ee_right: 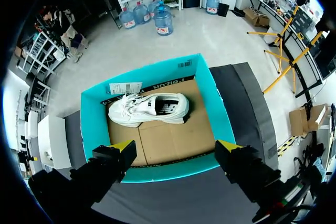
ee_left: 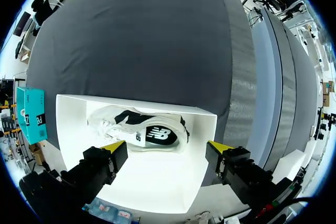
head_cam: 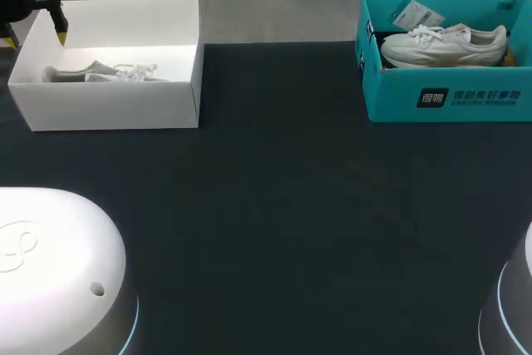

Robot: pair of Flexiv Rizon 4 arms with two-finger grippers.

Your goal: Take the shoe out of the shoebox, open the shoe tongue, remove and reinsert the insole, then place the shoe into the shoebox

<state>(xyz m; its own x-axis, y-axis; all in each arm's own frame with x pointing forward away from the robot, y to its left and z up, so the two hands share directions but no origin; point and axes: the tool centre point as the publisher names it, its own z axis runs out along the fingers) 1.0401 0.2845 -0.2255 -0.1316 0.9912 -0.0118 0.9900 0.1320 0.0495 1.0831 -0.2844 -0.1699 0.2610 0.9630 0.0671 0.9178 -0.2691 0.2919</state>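
My left claw (ee_left: 167, 147): fingers apart, empty, above the white shoebox (ee_left: 152, 177).
My right claw (ee_right: 176, 145): fingers apart, empty, above the teal shoebox (ee_right: 93, 129) of cardboard.
Shoe (ee_right: 149, 108): white, laced, in the teal shoebox, long axis along it, toe toward my left.

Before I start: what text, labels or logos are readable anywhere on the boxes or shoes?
Teal shoebox front: a white logo block and characters, too blurred to read.
Its inner far wall: one printed line, too small to read.
Paper tag inside it: print too small.
Shoe in the white shoebox: a side logo, no legible words.
Nothing can be quoted.
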